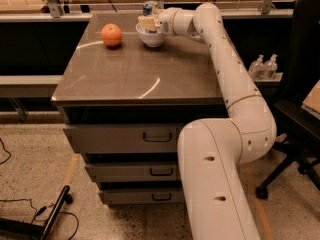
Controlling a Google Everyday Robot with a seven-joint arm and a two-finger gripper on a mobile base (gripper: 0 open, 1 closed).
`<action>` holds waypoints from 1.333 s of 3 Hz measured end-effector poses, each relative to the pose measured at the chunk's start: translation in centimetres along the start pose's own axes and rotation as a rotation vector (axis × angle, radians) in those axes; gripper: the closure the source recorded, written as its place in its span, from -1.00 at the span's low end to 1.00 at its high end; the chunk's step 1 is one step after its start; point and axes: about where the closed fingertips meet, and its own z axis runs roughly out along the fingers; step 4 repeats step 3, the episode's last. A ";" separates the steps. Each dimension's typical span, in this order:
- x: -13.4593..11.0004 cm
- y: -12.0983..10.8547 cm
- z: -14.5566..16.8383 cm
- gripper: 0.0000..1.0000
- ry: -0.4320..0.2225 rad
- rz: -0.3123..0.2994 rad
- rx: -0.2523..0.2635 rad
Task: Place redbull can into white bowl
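The white bowl (151, 38) stands at the far end of the tabletop, right of the orange fruit. My gripper (148, 23) reaches over the bowl's rim from the right and is opening at the redbull can (148, 7). The can stands upright, with its blue and silver top showing above the gripper. The can's lower part is hidden behind the gripper and the bowl, so I cannot tell whether it rests inside the bowl.
An orange fruit (111, 35) sits on the brown tabletop (135, 74), left of the bowl. The table has drawers (157, 136) below. Two bottles (264, 66) stand on a shelf at the right. A black chair (300, 109) is at the far right. A counter edge runs behind the table.
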 end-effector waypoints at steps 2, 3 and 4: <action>0.2 0.3 0.4 -0.74 0.002 0.002 -0.005; 0.3 0.5 0.7 -1.00 0.003 0.003 -0.009; 0.3 0.5 0.7 -1.00 0.003 0.003 -0.009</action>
